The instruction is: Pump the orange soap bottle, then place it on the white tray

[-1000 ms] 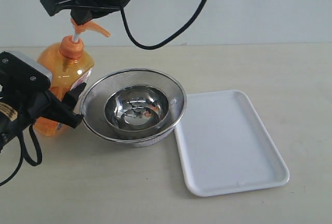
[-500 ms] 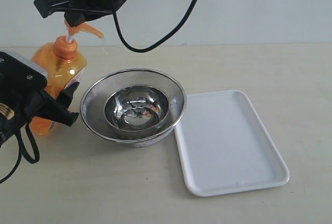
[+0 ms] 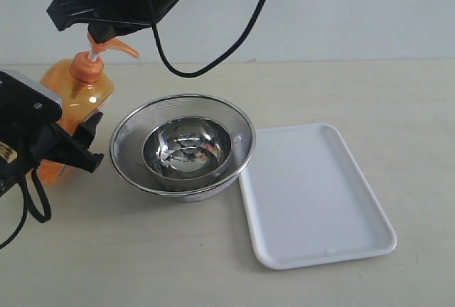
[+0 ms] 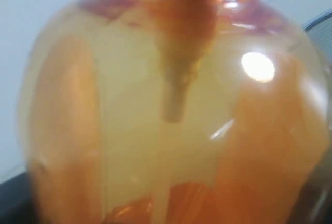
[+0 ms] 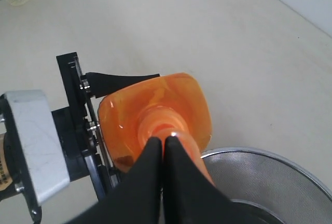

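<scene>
The pale beige table [image 3: 355, 94] spreads under everything, matte and plain, and behind it stands a flat whitish wall [image 3: 370, 8]. To my right lies the white tray [image 3: 320, 243], flat on the table with nothing in it, its near long edge just beside the round steel mesh bowl [image 3: 131, 133], which has a smaller shiny steel bowl [image 3: 186, 147] inside it. The orange soap bottle [image 3: 82, 97] is on the far side of the mesh bowl from the tray, close against its rim and well apart from the tray, roughly upright; I cannot tell whether its base rests on the table. My left gripper [image 3: 78, 140] is clamped across the bottle's body, one black finger on each broad side, and its wrist camera sees only a blur of orange liquid and the dip tube, with no print I can make out. My right gripper [image 5: 164, 143] reaches across from above with its two fingers pressed together, nothing between them, their tips down on the orange pump head [image 3: 114, 45]. A yellow sticker [image 3: 7, 152] on my left arm bears dark marks too small to read.
</scene>
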Controlling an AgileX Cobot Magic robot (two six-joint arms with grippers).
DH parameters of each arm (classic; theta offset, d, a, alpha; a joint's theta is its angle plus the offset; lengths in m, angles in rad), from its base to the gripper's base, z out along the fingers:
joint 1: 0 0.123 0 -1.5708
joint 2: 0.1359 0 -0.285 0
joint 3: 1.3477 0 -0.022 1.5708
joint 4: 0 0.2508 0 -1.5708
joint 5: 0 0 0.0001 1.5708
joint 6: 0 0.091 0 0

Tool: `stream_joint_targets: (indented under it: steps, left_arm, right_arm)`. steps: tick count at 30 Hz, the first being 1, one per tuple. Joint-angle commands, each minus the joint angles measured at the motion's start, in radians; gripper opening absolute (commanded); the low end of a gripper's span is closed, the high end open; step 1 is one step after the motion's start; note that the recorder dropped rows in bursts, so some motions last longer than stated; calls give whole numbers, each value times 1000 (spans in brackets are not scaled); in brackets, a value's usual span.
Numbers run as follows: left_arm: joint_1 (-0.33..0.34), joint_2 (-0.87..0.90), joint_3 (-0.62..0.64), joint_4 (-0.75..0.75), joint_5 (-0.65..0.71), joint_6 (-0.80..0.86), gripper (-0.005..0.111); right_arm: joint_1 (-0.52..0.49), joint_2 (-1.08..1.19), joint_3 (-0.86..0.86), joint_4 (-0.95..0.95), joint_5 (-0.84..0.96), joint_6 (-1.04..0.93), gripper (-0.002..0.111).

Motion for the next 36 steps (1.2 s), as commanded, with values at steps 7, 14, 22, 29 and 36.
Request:
stream_joint_targets:
  steps: [7,14,22,29,36]
  left_arm:
    - [-20,-14,-4,113,-55,-62,5]
    - [-20,-14,-4,116,-57,-65,5]
    - [-20,-14,-4,109,-57,-67,5]
    - [-20,-14,-4,103,-55,-69,5]
    - [-20,-14,-4,73,-43,-69,5]
  right_arm:
    - [9,89,35,-25,89,-9,0]
    - [9,82,35,-28,84,-14,0]
    - [9,6,35,-63,51,-12,0]
    - [7,-102,35,-157,18,47,0]
    - [7,-206,35,-215,31,102,0]
